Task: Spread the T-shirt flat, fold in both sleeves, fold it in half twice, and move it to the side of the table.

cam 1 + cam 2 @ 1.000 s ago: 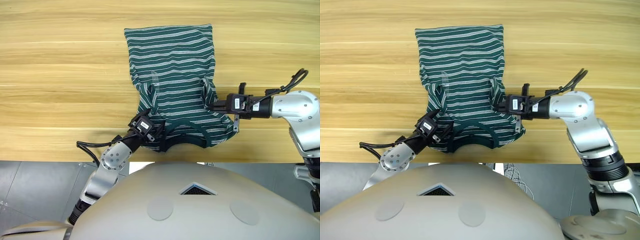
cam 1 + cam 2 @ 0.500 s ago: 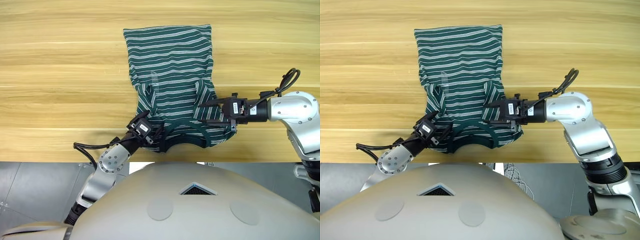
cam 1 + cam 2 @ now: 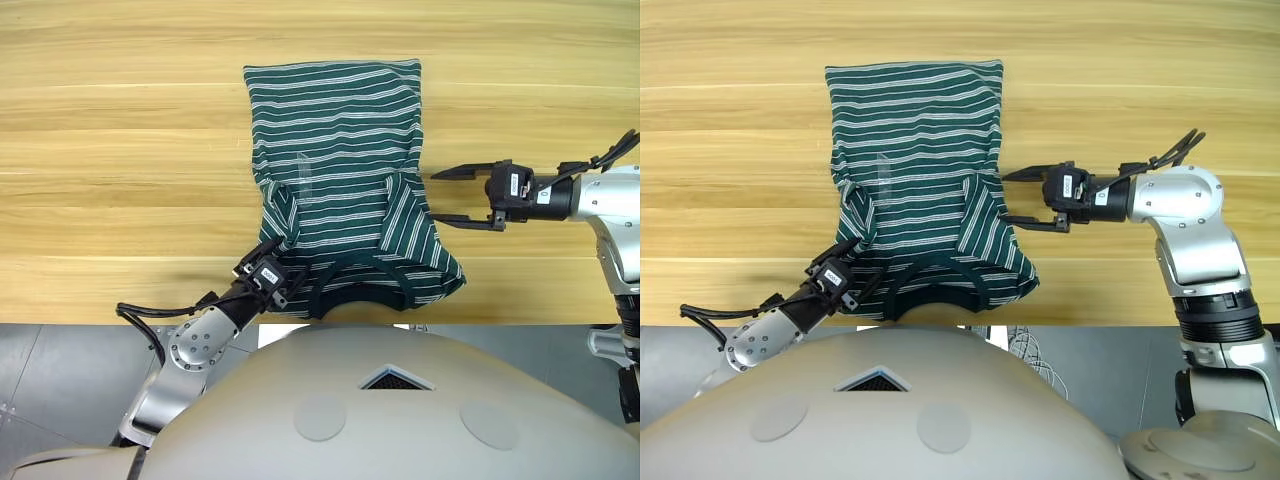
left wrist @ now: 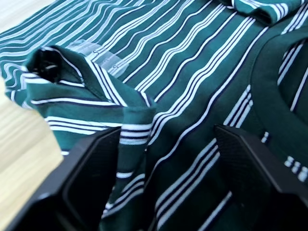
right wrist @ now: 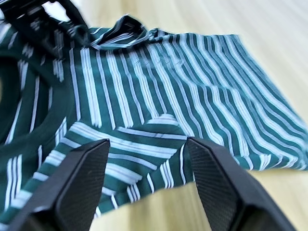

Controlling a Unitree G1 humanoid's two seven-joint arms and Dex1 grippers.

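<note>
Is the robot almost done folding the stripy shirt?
Not yet, about halfway. Done: the T-shirt lies flat on the table, with the left sleeve and right sleeve folded in. In hand: the left gripper sits open at the shoulder corner, and the right gripper is open beside the shirt, not touching. Left: two folds in half, then moving it aside.

Head stereo pair overhead, facing down — wrist cameras close, both on the T-shirt

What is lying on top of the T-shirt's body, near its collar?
Both sleeves, folded inward: the left sleeve and the right sleeve lie on the striped T-shirt. The cloth beneath them is covered, as is the table under the shirt.
</note>
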